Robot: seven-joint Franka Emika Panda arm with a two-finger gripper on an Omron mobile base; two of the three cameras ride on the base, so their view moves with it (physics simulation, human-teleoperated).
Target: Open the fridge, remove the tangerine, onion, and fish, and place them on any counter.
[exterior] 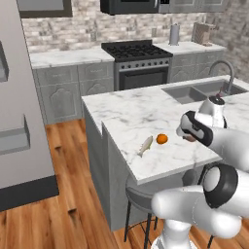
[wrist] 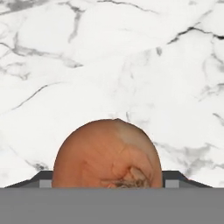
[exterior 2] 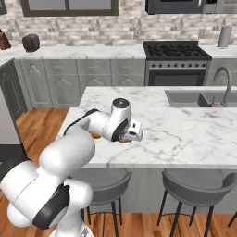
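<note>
Tool (wrist: 107, 186) clamped wide around onion (wrist: 107, 153), above surface (exterior: 126, 112), beside tangerine (exterior: 162, 138), fish (exterior: 145, 145) just beyond tangerine. Advice: lower until onion rests on marble, clear of tangerine, then release gently to limit rolling.

- We see the onion (wrist: 107, 153) low in the centre of the hand view, its reddish-brown skin rounded, with a paler patch near its top and a rough, wrinkled spot towards its lower right.
- We see the two dark finger tips (wrist: 43, 180) of the gripper (wrist: 107, 181), one at each side of the onion, right against its flanks; the onion sits between them.
- We see the counter (wrist: 109, 57) beyond the onion: white marble with grey veining running across it.
- We cannot tell whether the onion touches the marble.
</note>
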